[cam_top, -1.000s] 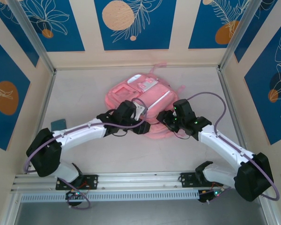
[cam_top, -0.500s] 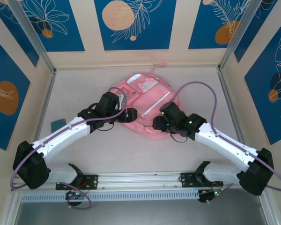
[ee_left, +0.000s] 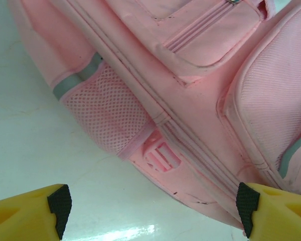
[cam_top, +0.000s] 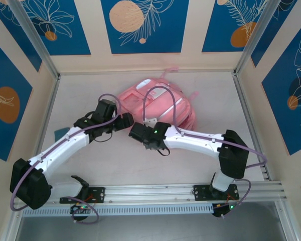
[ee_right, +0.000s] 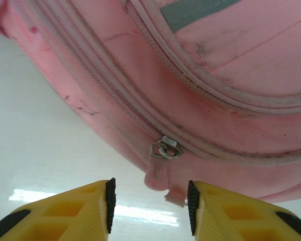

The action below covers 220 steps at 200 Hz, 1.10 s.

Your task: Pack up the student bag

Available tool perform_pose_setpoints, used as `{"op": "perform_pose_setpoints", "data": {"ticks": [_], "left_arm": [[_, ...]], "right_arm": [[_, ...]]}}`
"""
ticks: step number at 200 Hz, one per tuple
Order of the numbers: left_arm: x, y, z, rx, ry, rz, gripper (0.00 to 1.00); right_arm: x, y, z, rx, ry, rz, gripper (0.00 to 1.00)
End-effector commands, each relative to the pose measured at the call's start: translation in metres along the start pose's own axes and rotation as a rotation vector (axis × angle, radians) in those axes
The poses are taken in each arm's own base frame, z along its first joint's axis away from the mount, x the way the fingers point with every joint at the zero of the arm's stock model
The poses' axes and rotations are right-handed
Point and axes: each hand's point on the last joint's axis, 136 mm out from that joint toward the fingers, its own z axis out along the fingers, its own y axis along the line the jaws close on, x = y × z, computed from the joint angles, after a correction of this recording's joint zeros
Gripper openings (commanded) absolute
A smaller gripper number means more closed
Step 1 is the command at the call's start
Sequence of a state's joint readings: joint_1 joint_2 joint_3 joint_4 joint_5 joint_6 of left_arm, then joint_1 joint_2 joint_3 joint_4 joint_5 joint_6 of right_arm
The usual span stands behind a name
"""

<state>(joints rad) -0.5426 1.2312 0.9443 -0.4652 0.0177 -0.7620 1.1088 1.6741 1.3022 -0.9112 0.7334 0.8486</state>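
Left gripper (ee_left: 153, 208) open wide, nothing between its fingers, at the near-left side of the backpack (cam_top: 135, 98), mesh side pocket (ee_left: 108, 118) just ahead. Right gripper (ee_right: 149, 206) part open at the backpack's near edge, zipper pull (ee_right: 164, 149) lined up with the gap, touching neither finger. Backpack lies flat on the table (cam_top: 90, 90), middle, toward the far edge.

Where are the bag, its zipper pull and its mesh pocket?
student bag (cam_top: 133, 96), top external view, front pocket.
zipper pull (ee_right: 165, 149), right wrist view, metal ring.
mesh pocket (ee_left: 108, 115), left wrist view, middle of netting.
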Motion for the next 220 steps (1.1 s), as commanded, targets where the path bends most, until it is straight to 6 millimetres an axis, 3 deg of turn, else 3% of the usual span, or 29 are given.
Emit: {"op": "perform_pose_setpoints", "data": {"ticks": [1, 90, 143, 220], "left_arm": [[0.002, 0.016, -0.004, -0.052, -0.006, -0.031, 0.87], [0.007, 0.014, 0.002, -0.025, 0.012, -0.073, 0.87], [0.014, -0.003, 0.014, 0.081, 0.06, -0.126, 0.87], [0.031, -0.036, 0.035, 0.304, 0.124, -0.219, 0.8]], "right_arm": [[-0.007, -0.01, 0.0, 0.086, -0.034, 0.024, 0.42], [-0.005, 0.011, 0.025, 0.063, 0.002, 0.027, 0.34], [-0.014, 0.005, 0.01, 0.027, -0.022, 0.058, 0.18], [-0.015, 0.005, -0.014, -0.18, 0.034, 0.157, 0.14]]}}
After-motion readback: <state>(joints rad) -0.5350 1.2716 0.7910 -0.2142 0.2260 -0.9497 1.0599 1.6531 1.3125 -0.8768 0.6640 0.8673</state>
